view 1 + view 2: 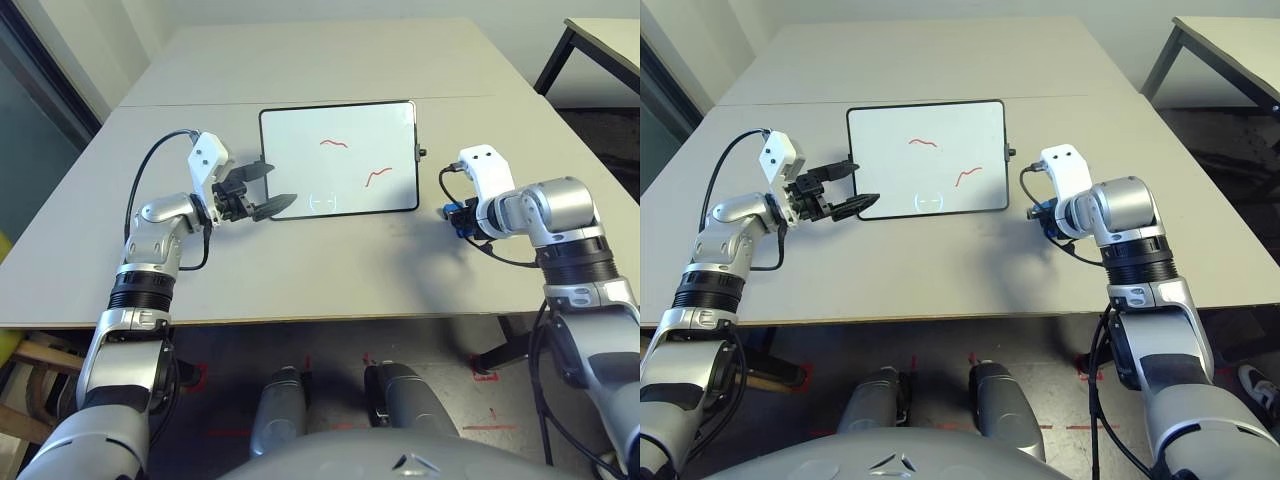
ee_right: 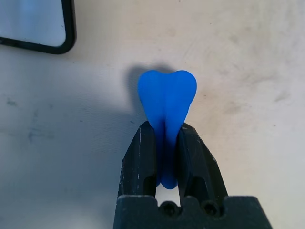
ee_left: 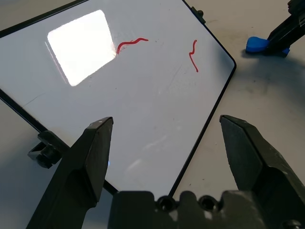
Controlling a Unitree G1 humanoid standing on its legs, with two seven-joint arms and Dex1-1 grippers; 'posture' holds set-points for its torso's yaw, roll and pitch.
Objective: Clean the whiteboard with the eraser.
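Blue eraser (image 2: pixel 167 102) pinched in right hand (image 2: pixel 166 157), tail hidden | left hand (image 3: pixel 164 143) wide over whiteboard (image 3: pixel 143 95)

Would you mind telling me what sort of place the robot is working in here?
Probably an office or lab room: plain grey tables pushed together, a second desk off to the right, and red tape marks on the floor under the table, as in a test setup.

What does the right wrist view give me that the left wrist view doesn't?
Right wrist view alone: a close-up of the right gripper shut on the eraser, its fingers pinching the narrow middle. Left wrist view alone: the left gripper open over the whiteboard, and both red squiggles. Both show the blue eraser, the board's black frame and the table.
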